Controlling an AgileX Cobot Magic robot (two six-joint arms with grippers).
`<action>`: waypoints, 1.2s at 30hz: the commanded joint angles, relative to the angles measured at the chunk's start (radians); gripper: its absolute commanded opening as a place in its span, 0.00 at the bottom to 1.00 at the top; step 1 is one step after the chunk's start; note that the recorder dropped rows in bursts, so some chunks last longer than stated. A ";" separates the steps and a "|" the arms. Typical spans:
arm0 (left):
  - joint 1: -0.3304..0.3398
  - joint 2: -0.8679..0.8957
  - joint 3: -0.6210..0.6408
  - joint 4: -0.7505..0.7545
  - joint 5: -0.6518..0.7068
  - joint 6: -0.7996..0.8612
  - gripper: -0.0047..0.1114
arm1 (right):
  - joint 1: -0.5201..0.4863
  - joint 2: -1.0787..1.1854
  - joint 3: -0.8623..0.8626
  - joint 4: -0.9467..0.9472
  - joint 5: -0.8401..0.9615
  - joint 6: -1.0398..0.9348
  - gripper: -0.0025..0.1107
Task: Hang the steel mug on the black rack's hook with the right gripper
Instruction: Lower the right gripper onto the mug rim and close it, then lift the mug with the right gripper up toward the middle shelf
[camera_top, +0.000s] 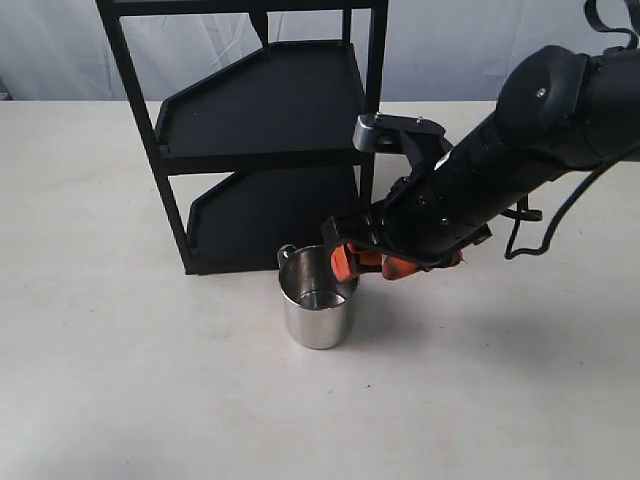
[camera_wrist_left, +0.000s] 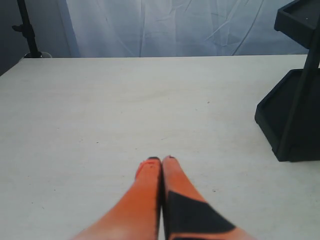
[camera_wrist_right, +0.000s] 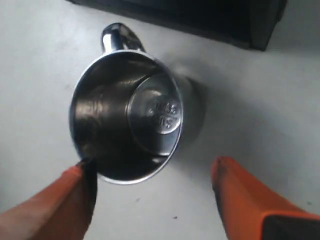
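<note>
The steel mug (camera_top: 318, 300) stands upright on the white table just in front of the black rack (camera_top: 262, 130), its looped handle (camera_top: 286, 252) turned toward the rack. My right gripper (camera_top: 362, 262) hovers open just above the mug's right rim. In the right wrist view I look down into the mug (camera_wrist_right: 127, 122), its handle (camera_wrist_right: 116, 37) on the far side. One orange finger (camera_wrist_right: 75, 197) sits at the rim, the other finger (camera_wrist_right: 237, 192) stands apart over bare table. My left gripper (camera_wrist_left: 161, 161) is shut over bare table, holding nothing. No hook is visible on the rack.
The rack's lower shelf corner (camera_wrist_left: 287, 117) appears at the edge of the left wrist view. A white cloth backdrop (camera_wrist_left: 175, 27) hangs behind the table, and a dark stand (camera_wrist_left: 27, 30) rises at its far corner.
</note>
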 joint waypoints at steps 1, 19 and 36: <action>-0.005 0.004 -0.002 0.000 -0.008 -0.005 0.04 | 0.002 0.057 -0.027 -0.022 -0.049 0.005 0.58; -0.005 0.004 -0.002 0.000 -0.008 -0.005 0.04 | 0.002 0.153 -0.035 -0.007 -0.010 -0.049 0.01; -0.005 0.004 -0.002 0.000 -0.007 -0.004 0.04 | 0.000 -0.145 0.112 0.926 0.037 -0.608 0.01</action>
